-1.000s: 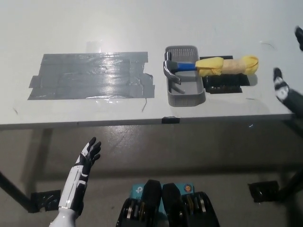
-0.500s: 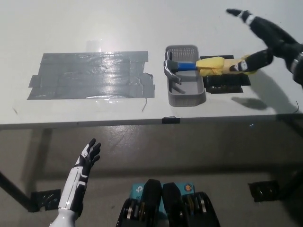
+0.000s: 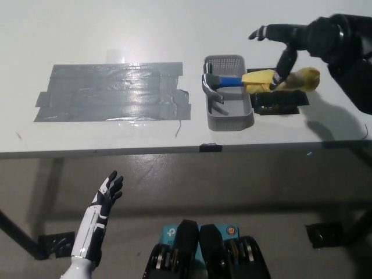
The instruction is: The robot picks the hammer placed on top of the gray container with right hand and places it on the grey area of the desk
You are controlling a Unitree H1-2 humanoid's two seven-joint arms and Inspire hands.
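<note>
A hammer with a steel head (image 3: 208,85), blue neck and yellow-wrapped handle (image 3: 263,80) lies across the top of the gray container (image 3: 228,117), handle sticking out to the right. My black right hand (image 3: 286,45) hovers open over the handle, fingers spread, one finger reaching down beside the yellow wrap. The gray taped area (image 3: 110,92) covers the desk to the container's left. My white left hand (image 3: 107,190) rests open low at the lower left, below the desk edge.
A black patch (image 3: 280,103) lies on the desk under the hammer handle, right of the container. The desk's front edge (image 3: 174,151) runs across the middle of the view, with floor and desk legs below.
My right arm has swung in from the right edge and moved left, so the hand now hangs over the hammer handle. The left hand has stayed still.
</note>
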